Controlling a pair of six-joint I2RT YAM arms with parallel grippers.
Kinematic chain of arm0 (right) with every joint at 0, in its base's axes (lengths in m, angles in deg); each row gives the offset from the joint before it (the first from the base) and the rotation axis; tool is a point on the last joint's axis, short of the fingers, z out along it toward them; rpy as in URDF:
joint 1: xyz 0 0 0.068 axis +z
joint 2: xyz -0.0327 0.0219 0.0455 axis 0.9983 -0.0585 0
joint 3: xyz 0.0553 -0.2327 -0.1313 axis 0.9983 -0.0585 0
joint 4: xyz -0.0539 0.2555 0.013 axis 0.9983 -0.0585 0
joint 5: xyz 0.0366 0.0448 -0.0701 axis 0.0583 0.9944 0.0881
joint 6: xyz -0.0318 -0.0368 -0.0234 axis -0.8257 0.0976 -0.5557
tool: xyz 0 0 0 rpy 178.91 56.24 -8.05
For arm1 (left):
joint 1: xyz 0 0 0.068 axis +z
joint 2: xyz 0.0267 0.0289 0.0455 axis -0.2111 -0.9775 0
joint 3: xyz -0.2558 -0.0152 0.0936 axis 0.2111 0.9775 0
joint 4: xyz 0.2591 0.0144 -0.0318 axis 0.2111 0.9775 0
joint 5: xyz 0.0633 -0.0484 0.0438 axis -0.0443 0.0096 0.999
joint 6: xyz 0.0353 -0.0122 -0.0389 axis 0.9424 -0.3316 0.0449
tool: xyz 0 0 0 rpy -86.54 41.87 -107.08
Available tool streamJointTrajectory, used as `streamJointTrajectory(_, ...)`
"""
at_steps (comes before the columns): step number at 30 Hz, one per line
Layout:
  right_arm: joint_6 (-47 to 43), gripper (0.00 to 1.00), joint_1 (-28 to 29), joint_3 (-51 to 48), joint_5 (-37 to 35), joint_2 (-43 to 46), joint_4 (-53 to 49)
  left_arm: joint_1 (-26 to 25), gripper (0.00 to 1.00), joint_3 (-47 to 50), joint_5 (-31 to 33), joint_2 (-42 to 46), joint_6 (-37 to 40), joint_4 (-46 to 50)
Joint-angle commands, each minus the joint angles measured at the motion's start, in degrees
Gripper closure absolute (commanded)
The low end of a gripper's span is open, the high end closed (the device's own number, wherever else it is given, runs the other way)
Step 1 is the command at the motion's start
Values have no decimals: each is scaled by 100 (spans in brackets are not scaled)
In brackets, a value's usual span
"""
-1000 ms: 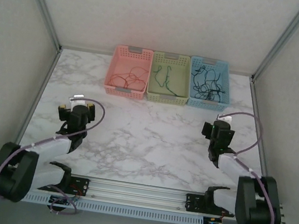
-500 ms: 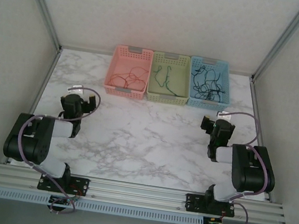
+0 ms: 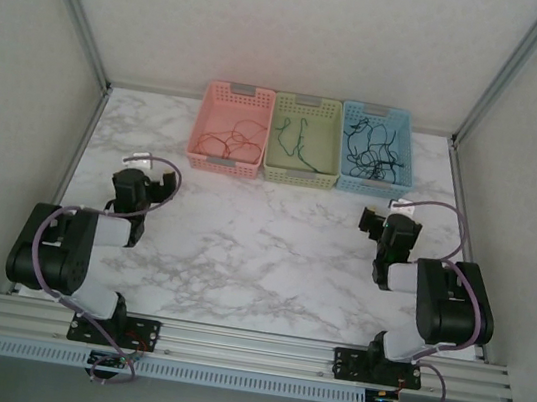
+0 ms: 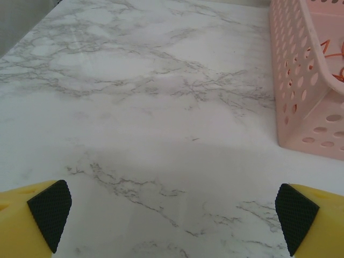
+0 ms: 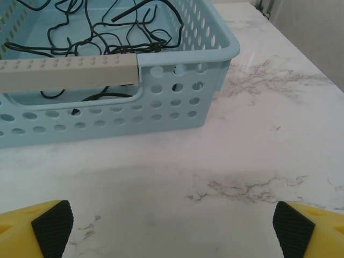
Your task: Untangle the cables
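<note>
Top external view: three perforated baskets stand side by side, touching, at 12 o'clock on the marble table. The pink basket holds the red cables, the green basket the green cables, and the blue basket the black cables. Each colour lies loose in its own basket. The left gripper sits at 9 o'clock and the right gripper at 3 o'clock. Both are near the tabletop, well apart from each other and short of the baskets.

Left wrist view: the left gripper has its jaws spread wide with nothing between them. Its black pads sit at 7 and 5 o'clock over bare marble. The pink basket's corner stands at 2 o'clock, with a loop of red cable inside it at the frame's edge.

Right wrist view: the right gripper is likewise spread wide and empty, pads at 7 and 5 o'clock. The blue basket fills 10 to 12 o'clock, its grey handle facing the camera. The black cables lie in a loose tangle behind the handle.
</note>
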Motion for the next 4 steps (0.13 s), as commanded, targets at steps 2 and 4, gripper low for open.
streamJointTrajectory(2,-45,1,-47,115,266,33,49,14,0,-79,-72,-28,-71,-102)
streamJointTrajectory(4,-114,1,-48,119,478,41,43,13,0,-79,-72,-26,-70,-102)
